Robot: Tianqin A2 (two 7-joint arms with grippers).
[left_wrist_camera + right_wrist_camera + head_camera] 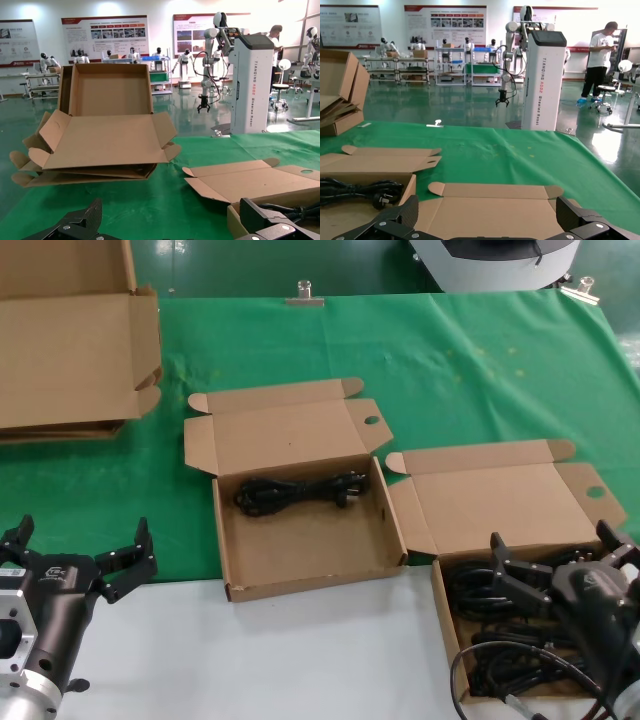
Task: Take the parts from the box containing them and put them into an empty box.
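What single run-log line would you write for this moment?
right gripper: open, over cords in right box | left gripper: open, idle near table edge | middle box: one cord

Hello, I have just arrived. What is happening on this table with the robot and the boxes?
The robot is moving black power cords from one open cardboard box to another. The right end effector, open, hangs over the right box, which holds a pile of cords. The middle box already contains one cord. The left end effector waits open at the near left, over the white table edge, holding nothing.
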